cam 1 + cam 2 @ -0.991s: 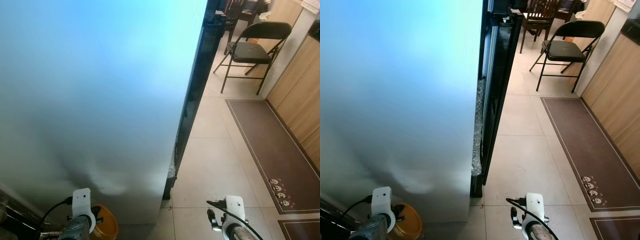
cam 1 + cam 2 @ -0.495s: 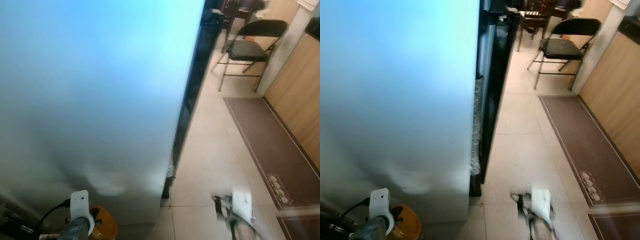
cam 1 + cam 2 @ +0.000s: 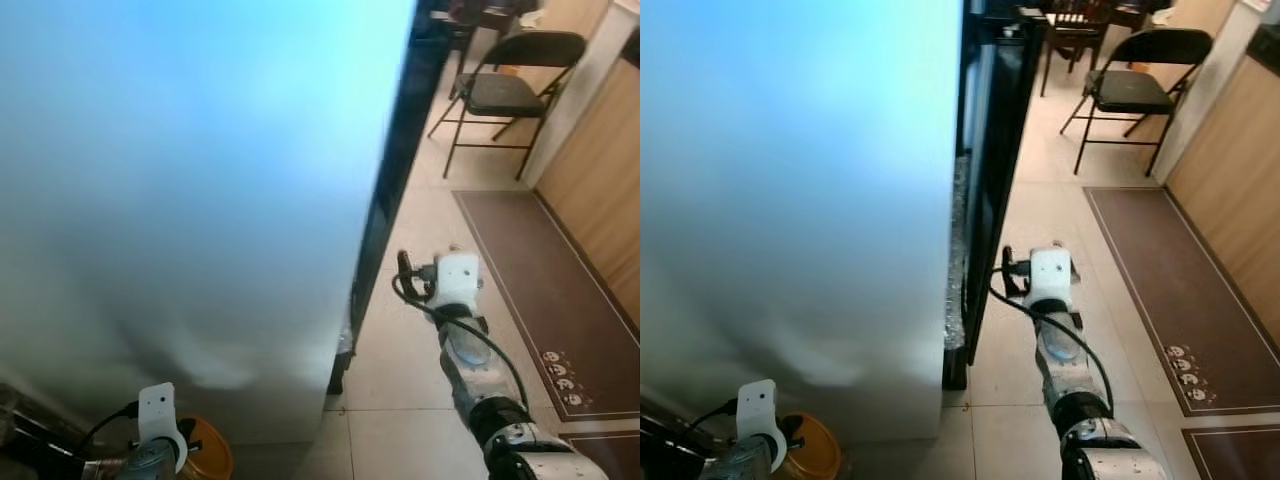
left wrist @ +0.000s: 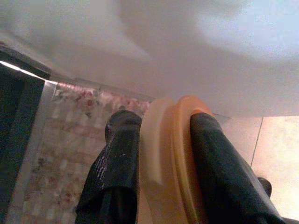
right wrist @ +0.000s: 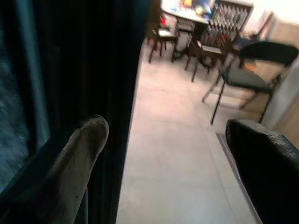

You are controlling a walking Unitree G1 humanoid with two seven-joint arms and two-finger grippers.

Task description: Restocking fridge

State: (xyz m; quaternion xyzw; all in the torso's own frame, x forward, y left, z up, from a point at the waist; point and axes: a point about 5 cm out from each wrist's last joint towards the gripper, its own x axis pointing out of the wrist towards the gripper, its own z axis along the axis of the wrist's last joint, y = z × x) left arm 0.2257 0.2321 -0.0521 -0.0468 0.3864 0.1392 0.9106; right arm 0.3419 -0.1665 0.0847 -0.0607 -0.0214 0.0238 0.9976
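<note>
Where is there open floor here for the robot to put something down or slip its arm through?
Bare tile floor lies open between the black door edge and the brown mat, up to the folding chair. The open right pincer reaches there. Low on the left it is tight: the left pincer, shut on a yellow container, sits close under the white panel.

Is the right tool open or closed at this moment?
Open. In the right wrist view the two fingers of the right tool stand wide apart, with bare floor between them.

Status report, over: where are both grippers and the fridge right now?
Left gripper shut on orange container, low by white fridge door. Right gripper open, raised beside the dark fridge edge. Folding chair well clear.
</note>
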